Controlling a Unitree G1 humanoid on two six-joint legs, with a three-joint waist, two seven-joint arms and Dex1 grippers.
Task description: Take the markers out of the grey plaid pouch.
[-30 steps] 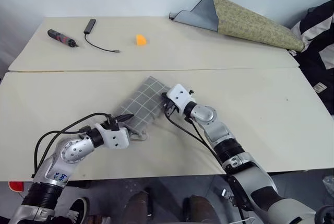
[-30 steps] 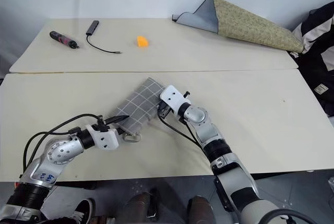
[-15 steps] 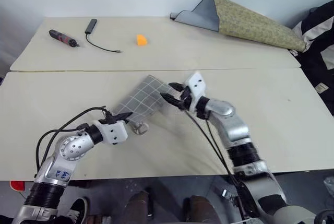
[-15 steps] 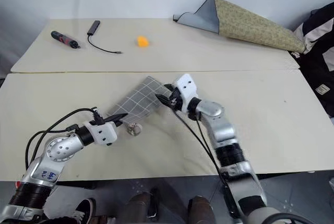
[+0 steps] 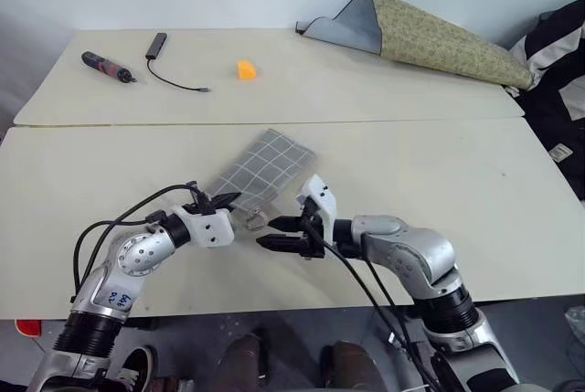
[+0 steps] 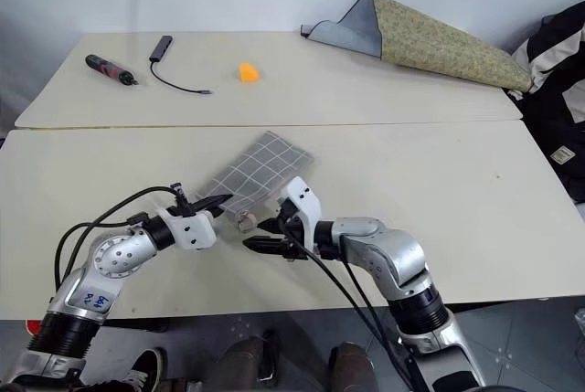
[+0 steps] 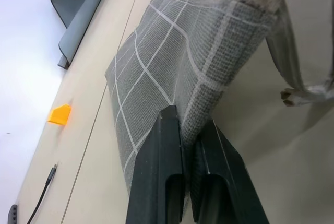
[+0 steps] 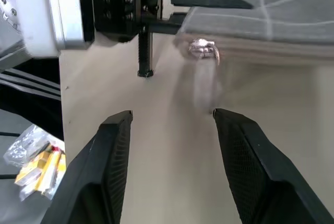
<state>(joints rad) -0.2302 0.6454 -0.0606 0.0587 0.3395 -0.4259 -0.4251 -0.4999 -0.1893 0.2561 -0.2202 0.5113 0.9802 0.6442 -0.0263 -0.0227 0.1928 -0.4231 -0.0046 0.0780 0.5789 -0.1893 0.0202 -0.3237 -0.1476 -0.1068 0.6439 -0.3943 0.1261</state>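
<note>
The left gripper (image 5: 230, 198) is pinching the near edge of the grey plaid pouch (image 5: 263, 166), its two black fingers (image 7: 162, 177) pressed together on the fabric with no gap between them. The pouch is slanting up off the near table (image 5: 512, 227) from that clamped edge, its far corner pointing toward the seam between the two tables. A small loop with a metal clasp (image 5: 255, 220) is dangling from the gripped end, hanging just beside the left gripper's tip.

The right gripper (image 5: 272, 233) is sitting just beside that loop, pointing toward the robot's left — its fingers (image 8: 112, 161) are spread apart with bare tabletop between them and nothing in their grasp. In the right wrist view the left gripper's black fingers are showing straight ahead, with the clasp hanging beneath the pouch's edge. No markers are showing outside the pouch, and its opening cannot be made out.

On the far table (image 5: 366, 90) are lying a dark red-and-black pen-shaped tool (image 5: 108, 66), a small black adapter with a thin cable (image 5: 163, 58) just beside it, and a small orange wedge (image 5: 247, 69) — all well apart from the pouch. A large olive patterned cloth with a grey underside (image 5: 430, 36) is lying folded at the far right corner.
</note>
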